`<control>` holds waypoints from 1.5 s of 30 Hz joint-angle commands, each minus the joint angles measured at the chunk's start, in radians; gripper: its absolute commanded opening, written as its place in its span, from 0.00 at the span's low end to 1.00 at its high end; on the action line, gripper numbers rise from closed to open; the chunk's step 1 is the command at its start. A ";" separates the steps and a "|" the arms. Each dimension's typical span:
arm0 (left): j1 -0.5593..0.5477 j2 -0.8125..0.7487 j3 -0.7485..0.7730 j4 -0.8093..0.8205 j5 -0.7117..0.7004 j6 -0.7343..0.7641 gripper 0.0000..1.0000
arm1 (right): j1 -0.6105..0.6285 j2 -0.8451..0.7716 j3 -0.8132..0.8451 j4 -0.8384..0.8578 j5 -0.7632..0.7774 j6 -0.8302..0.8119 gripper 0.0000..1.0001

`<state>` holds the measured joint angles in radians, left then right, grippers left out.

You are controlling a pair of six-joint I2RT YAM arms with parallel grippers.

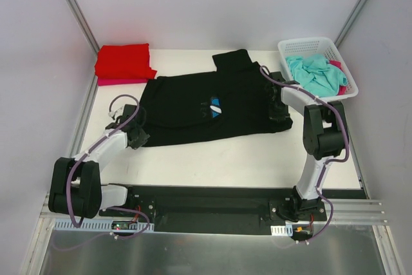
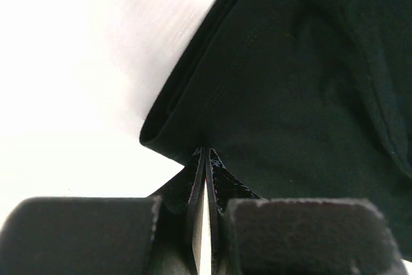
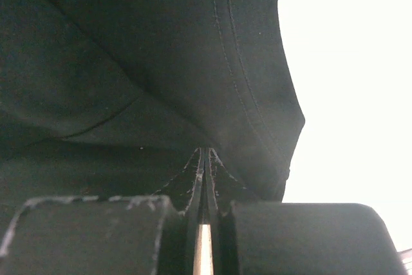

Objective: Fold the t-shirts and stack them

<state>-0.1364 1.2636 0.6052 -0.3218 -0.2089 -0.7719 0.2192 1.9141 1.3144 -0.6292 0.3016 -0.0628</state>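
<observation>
White bench carries black t-shirt spread mid-surface. Left gripper clamped on its left folded edge, right gripper clamped on its right edge. Red t-shirt folded far-left corner; teal t-shirt bunched in mesh basket far right.

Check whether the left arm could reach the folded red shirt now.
Probably not yet: the left pincer is shut on an edge of the black t-shirt and must let go first. Beyond that, only bare table lies between it and the red shirt.
</observation>
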 commanded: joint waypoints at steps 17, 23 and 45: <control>-0.095 0.246 0.475 -0.154 -0.052 0.141 0.70 | 0.062 -0.253 0.032 -0.125 -0.070 0.014 0.17; -0.077 0.270 0.498 -0.217 -0.090 0.102 0.72 | 0.060 -0.250 0.034 -0.125 -0.073 0.004 0.17; 0.050 0.434 0.564 -0.195 -0.050 0.026 0.53 | 0.051 -0.260 0.022 -0.110 -0.136 -0.006 0.10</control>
<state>-0.0879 1.6745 1.1305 -0.5133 -0.2623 -0.7189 0.2783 1.7042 1.3331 -0.7307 0.1917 -0.0597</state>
